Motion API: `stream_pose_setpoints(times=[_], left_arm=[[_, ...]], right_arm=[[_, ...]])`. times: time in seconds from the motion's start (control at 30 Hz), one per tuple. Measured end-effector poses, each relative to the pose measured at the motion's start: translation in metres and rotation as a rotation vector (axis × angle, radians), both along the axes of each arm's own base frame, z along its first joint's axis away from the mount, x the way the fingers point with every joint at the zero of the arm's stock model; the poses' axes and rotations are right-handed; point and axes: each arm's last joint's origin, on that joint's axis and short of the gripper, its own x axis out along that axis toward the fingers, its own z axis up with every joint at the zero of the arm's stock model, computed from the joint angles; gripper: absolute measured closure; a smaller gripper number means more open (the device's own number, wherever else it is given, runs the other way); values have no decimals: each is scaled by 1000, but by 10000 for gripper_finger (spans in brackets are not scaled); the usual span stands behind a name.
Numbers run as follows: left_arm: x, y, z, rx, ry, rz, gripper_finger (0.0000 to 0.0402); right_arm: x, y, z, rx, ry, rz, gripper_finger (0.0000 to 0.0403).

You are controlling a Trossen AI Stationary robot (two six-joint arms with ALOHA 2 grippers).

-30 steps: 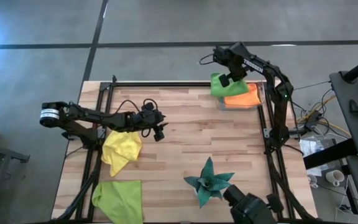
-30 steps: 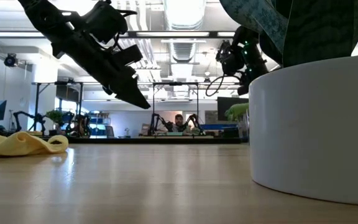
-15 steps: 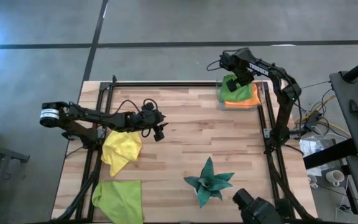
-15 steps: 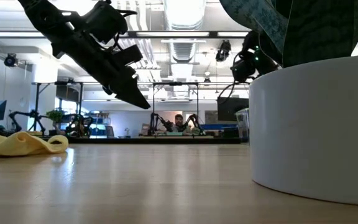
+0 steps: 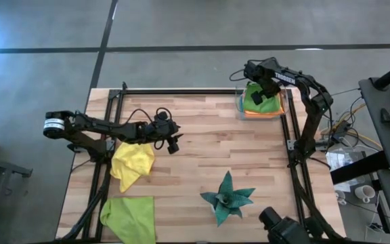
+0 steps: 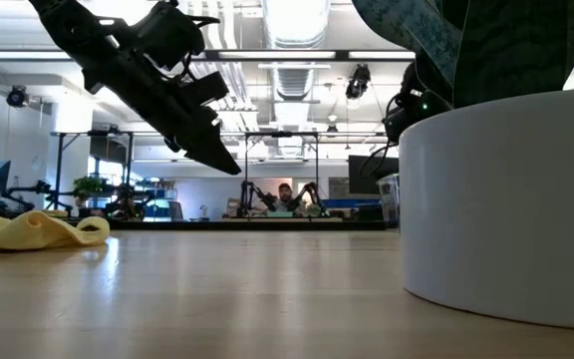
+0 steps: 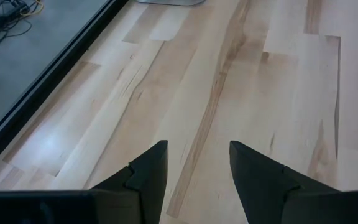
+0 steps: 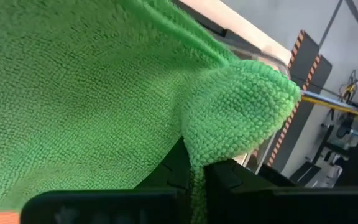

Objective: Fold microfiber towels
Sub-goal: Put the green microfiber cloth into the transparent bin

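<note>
Now right jaws (image 8: 194, 171) pinch the green towel (image 5: 260, 95); left jaws (image 7: 197, 171) hang spread.

The orange towel (image 5: 265, 112) at the table's far right corner is mostly covered by the green towel (image 5: 259, 99) on it; only its edges show. The right gripper (image 5: 265, 90) hides part of that green towel from above. A second green towel (image 5: 130, 217) at the near left corner is cut off by the high view's bottom edge. In the low view a white pot (image 6: 506, 209) blocks the table's right side. No blue towel shows.
</note>
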Motion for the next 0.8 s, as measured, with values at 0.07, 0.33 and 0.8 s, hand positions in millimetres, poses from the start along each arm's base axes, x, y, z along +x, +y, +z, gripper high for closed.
stream_pose_setpoints(times=[0.07, 0.33, 0.8], left_arm=[[0, 0, 0, 0, 0, 0, 244], [0, 0, -1, -4, 6, 0, 244], [-1, 0, -2, -7, 22, -1, 244]], right_arm=[[-1, -1, 0, 5, 3, 8, 390], [-13, -7, -1, 14, 22, -21, 326], [22, 22, 55, -87, -178, 183, 196]])
